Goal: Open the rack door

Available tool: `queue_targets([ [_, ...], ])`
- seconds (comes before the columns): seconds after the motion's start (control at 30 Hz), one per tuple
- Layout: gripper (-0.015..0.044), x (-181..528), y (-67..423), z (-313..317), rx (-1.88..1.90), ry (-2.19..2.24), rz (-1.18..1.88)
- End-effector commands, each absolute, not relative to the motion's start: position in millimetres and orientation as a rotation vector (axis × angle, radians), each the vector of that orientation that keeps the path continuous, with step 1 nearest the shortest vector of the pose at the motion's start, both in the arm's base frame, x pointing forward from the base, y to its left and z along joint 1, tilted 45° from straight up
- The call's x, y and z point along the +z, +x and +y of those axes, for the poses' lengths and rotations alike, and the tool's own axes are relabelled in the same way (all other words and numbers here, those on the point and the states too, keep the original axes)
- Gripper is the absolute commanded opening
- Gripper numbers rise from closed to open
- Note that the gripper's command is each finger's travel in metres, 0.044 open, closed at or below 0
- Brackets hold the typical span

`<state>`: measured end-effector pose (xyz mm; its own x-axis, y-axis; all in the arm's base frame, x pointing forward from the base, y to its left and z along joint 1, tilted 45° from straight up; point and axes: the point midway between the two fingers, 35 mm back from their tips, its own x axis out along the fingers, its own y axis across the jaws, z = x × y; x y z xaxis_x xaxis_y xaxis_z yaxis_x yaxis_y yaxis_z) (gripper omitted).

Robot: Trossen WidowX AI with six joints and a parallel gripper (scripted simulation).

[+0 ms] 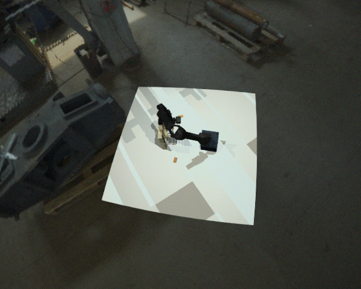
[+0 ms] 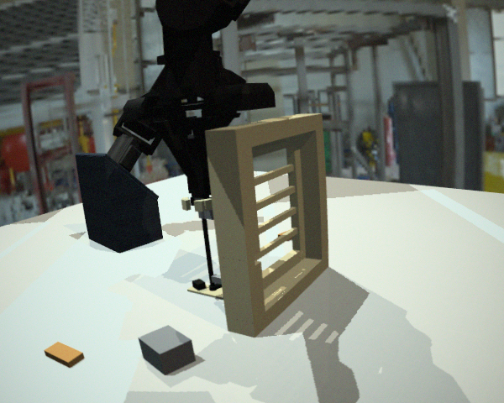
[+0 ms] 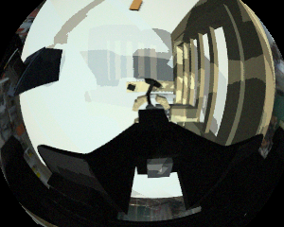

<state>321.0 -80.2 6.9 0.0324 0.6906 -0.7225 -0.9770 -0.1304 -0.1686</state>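
Note:
The tan rack frame (image 2: 242, 243) stands upright on the table. Its barred door (image 2: 275, 199) (image 3: 201, 80) appears to sit within the frame, with no clear swing visible. My gripper (image 2: 199, 191) (image 3: 152, 127) points down at the door's handle side, shut on the upright handle. The grey end of the handle (image 3: 159, 166) shows between the fingers in the wrist view; in the exterior view the fingers hide most of the grip. A thin dark latch rod (image 2: 207, 247) runs down below it to a small plate (image 2: 196, 291). How far the handle is turned cannot be told.
A dark grey block (image 2: 166, 347) and an orange block (image 2: 64, 353) (image 1: 175, 159) lie near the frame. Another orange block (image 1: 180, 115) lies on its other side. The arm's dark base (image 1: 209, 141) (image 2: 119, 203) (image 3: 40, 71) stands on the handle side of the frame.

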Motion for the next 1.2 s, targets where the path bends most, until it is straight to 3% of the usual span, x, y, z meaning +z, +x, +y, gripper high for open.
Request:
queue_targets([
  [0.0,0.0021,8.0,314.2,-78.6,1.488,-0.712,0.546],
  [1.17,0.0021,32.2,250.1,-50.1,1.176,-0.148,1.005],
])
